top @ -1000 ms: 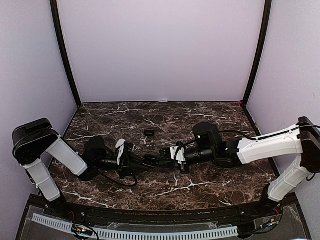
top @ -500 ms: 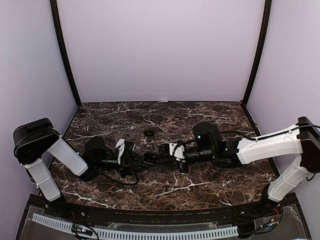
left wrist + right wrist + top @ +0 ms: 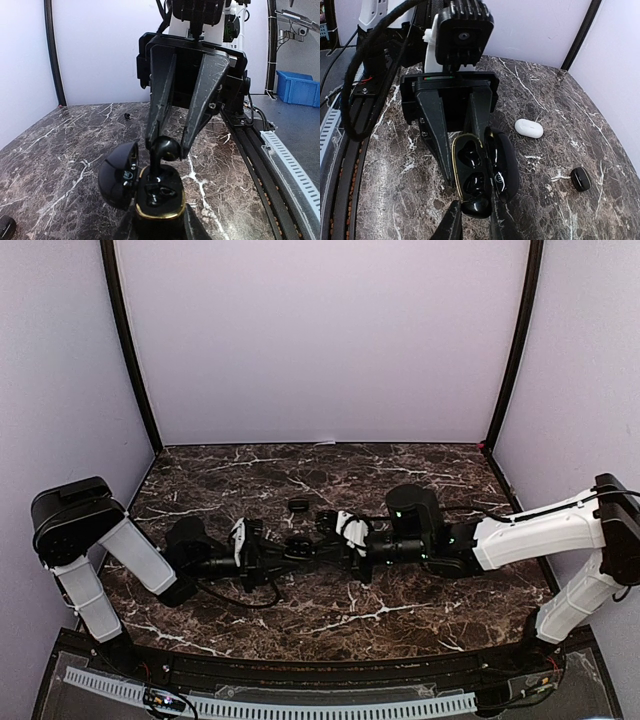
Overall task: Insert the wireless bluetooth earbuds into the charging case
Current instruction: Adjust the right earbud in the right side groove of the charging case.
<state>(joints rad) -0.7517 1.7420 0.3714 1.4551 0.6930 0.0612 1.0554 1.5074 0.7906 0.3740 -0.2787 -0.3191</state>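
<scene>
Midway through seating 1 earbud, by the look of it. In the left gripper [image 3: 157, 227], clenched: the black charging case [image 3: 470, 172], gold-rimmed, lid [image 3: 117, 175] swung open to one side, mouth facing the other arm. In the right gripper [image 3: 475, 217], pinched shut: 1 black earbud [image 3: 165, 148], round head between the fingertips, stem pointing down into the case mouth. Seems to have the stem just inside 1 of the 2 wells; not seated, head well proud of the rim. Cannot tell whether the other well holds anything: glossy black on black. Apparently lifted off the marble table [image 3: 400, 470], near its middle, between the 2 arms. On the table to one side: 1 white case [image 3: 528, 128], closed, and 1 small black piece [image 3: 580, 178] further off, too small to name. Done so far, judging from this: case in hand and open, 1 bud at its well. Left to do: push this bud home, let go, fetch and seat a 2nd, shut the lid. Calls for a straight, gentle push along the well; some risk of the bud tilting or slipping out of the pinch.
</scene>
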